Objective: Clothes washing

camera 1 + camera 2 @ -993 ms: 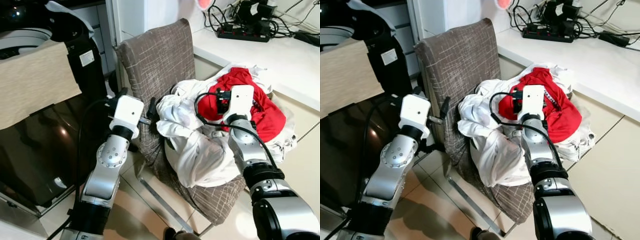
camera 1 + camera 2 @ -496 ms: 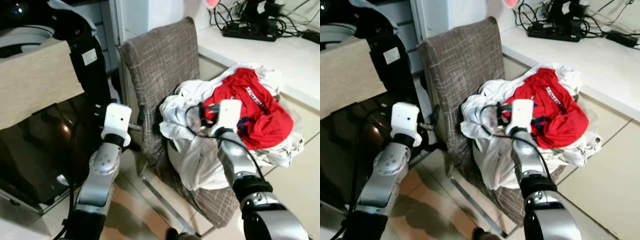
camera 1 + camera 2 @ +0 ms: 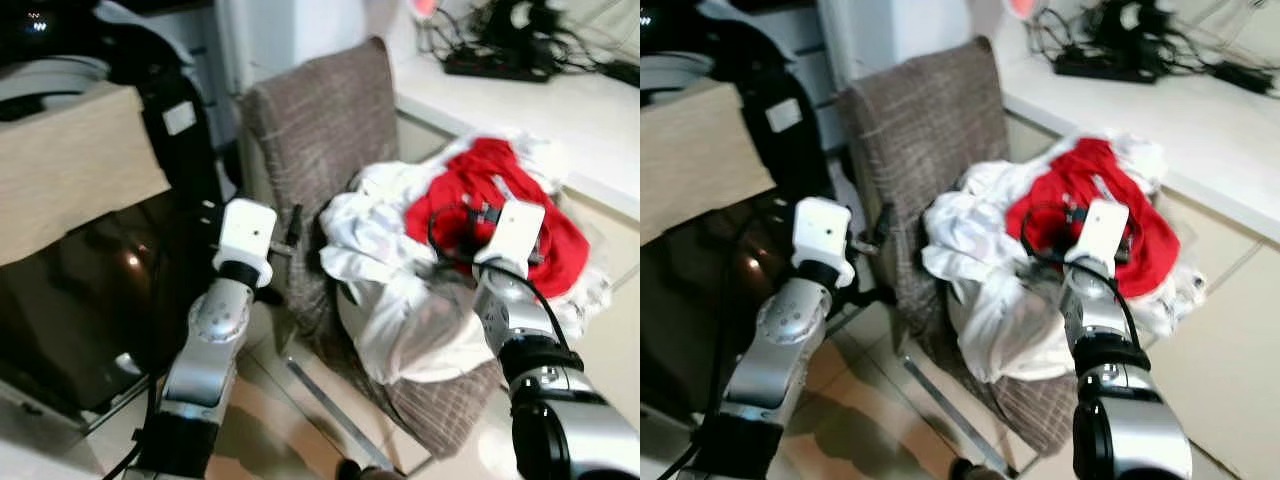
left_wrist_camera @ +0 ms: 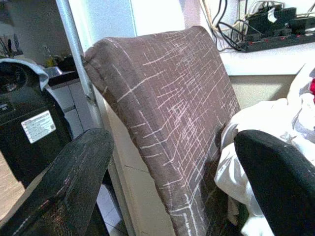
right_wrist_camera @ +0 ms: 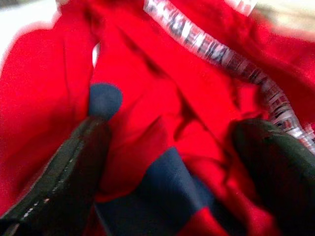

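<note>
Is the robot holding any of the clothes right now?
Not yet. The right end effector is open, its fingers either side of the red garment on the chair, not pinching it. The left end effector is open, holding nothing.

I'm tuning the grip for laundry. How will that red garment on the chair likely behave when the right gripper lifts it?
The red garment lies crumpled in soft folds, so it will probably go limp and drape. It rests on the white clothes, so it may drag some along. The right gripper, open right above it, should pinch a fold easily.

left gripper [image 4: 172, 182] raised, fingers apart, right gripper [image 5: 172, 162] spread
</note>
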`<state>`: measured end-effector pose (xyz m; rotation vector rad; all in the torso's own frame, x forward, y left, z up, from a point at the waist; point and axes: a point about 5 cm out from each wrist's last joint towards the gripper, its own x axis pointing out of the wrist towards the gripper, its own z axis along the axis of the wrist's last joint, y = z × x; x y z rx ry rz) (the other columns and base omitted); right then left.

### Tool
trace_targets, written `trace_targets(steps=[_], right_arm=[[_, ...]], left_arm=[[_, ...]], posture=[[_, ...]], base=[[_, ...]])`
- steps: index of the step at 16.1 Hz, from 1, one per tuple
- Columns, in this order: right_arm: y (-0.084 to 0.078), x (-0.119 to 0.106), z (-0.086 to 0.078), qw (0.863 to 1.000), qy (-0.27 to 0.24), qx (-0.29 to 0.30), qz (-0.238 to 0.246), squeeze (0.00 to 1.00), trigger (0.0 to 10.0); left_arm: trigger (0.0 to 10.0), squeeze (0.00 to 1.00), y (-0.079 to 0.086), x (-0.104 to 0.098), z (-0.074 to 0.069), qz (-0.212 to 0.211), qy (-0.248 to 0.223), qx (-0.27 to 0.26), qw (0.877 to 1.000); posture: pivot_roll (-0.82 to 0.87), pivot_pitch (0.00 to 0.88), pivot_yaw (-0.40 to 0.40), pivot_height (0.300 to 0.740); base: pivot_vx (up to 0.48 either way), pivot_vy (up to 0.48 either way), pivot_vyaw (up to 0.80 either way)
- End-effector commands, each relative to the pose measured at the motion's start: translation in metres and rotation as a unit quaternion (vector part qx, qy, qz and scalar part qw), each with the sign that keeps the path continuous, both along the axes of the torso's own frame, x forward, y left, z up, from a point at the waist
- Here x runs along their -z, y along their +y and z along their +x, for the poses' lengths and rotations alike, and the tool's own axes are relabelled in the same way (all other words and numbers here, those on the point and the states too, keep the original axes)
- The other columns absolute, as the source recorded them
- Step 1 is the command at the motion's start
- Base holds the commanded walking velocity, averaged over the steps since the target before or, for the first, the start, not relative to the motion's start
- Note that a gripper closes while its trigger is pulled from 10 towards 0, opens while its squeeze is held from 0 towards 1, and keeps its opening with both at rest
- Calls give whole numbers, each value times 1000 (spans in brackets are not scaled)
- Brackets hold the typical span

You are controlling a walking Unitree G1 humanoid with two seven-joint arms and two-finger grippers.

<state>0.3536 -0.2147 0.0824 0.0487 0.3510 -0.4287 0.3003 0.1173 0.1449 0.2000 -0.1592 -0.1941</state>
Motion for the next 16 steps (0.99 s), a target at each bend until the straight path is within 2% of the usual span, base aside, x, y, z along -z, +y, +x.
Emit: trace_targets(steps=[1,5,6,9,11,13,16], right_arm=[[-7,20,-10,997,70,22,34,0,10000],[-11,27,-12,994,88,6,65,0,10000],[-7,27,-11,992,91,-2,81,0,0],[-3,25,-8,993,84,-14,83,0,0],[10,20,-2,994,72,-58,65,0,0],[18,18,1,993,61,-77,66,0,0],[22,17,2,992,60,-85,71,0,0]], left_arm=[[10000,0,-1,-2,4,2,-3,4,1000],[10000,0,-2,-11,9,6,-20,4,1000],[10000,0,-2,-13,10,8,-24,3,1000],[10000,0,-4,-14,11,11,-26,8,1000],[10000,0,-8,-16,12,16,-32,13,999],[10000,0,-8,-17,12,20,-34,14,999],[10000,0,-6,-17,11,22,-35,12,999]], posture=[[28,0,-6,740],[27,0,-9,740],[26,0,-11,740],[24,0,-8,740],[20,0,-9,740],[24,2,-11,740],[35,3,-15,740]], base=[[0,0,0],[0,0,0],[0,0,0],[0,0,0],[0,0,0],[0,0,0],[0,0,0]])
